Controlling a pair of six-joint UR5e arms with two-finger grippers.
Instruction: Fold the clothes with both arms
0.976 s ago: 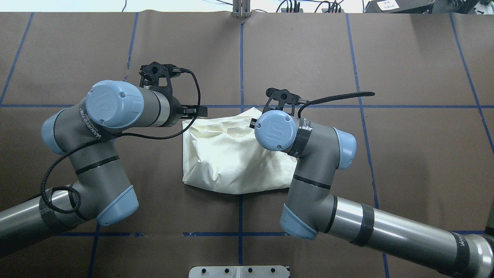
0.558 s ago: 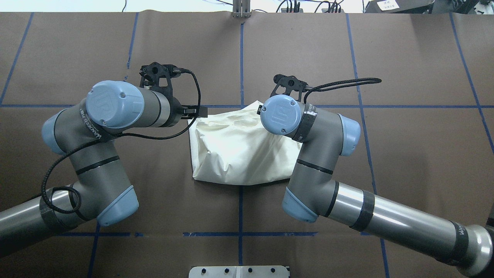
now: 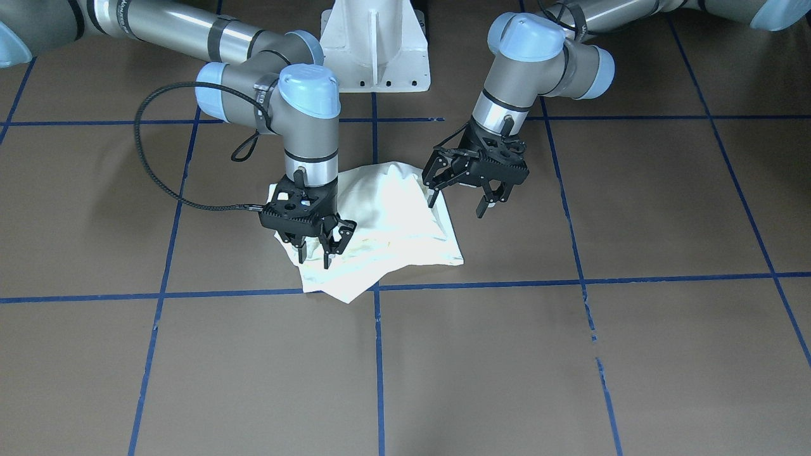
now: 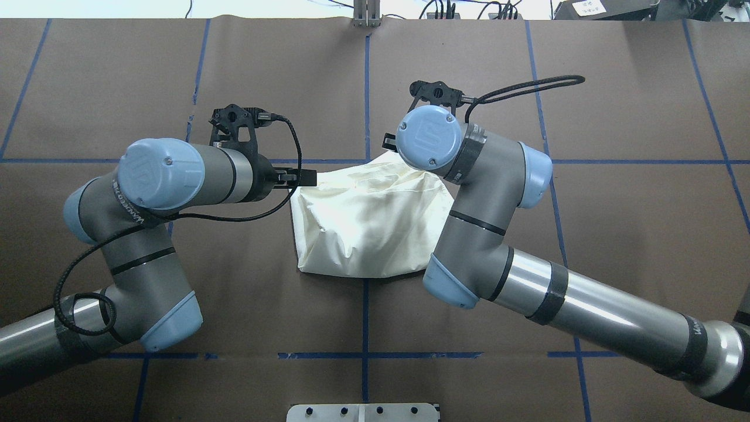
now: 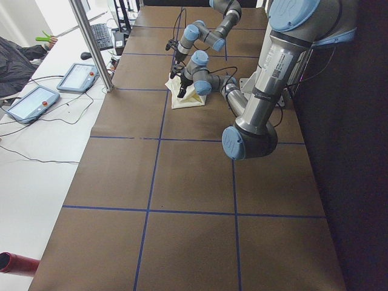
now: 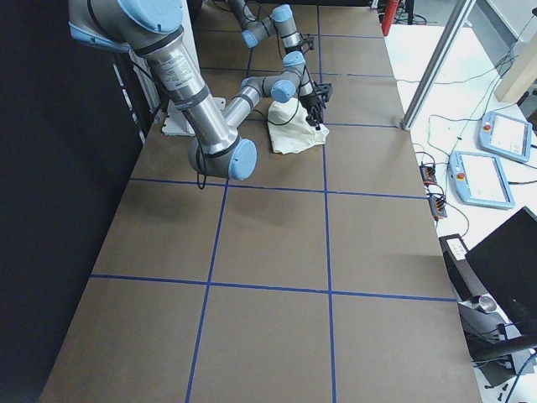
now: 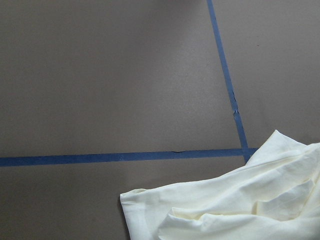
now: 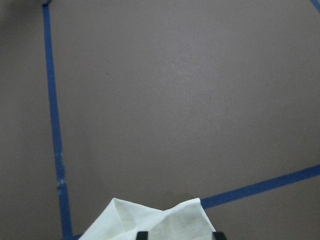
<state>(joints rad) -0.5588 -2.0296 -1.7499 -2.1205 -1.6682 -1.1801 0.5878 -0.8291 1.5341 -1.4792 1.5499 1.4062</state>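
Shirt laid as crumpled, folded bundle, plain cream side up, on brown table near centre. Far edge placed close to crossing of blue tape lines. Right gripper positioned over one far corner. Jaws opening, cloth seen between fingertips in wrist view; no firm grip. Left gripper held at opposite far corner, jaws spread wide, nothing held. One finger seen over cloth edge, other over bare table.
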